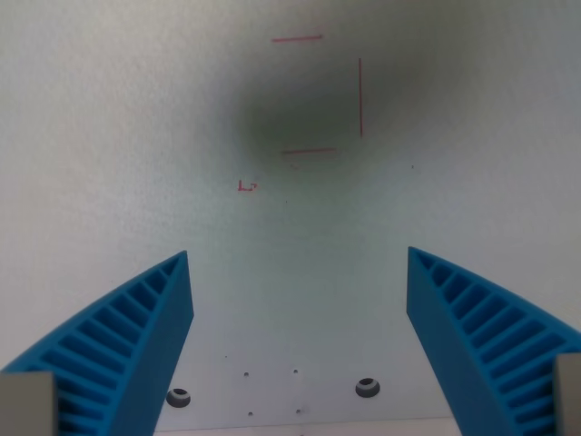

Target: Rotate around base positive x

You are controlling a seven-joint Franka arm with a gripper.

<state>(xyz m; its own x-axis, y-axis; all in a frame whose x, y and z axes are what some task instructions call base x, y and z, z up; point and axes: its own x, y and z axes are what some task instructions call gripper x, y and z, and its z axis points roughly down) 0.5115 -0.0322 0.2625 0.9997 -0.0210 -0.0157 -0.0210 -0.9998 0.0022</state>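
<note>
My gripper (298, 259) is open and empty, with its two blue ribbed fingers (136, 336) at the wrist view's lower left and lower right. It hangs above a white table surface (109, 136). Thin red lines (359, 95) form part of a square outline at the top centre, under a dark blurred shadow. A small red mark (246, 186) lies below and to the left of that outline. No object sits between the fingers.
Two dark bolt holes (367, 388) and several tiny holes sit near the bottom edge of the white surface, between the fingers. A pale edge of the table runs along the very bottom.
</note>
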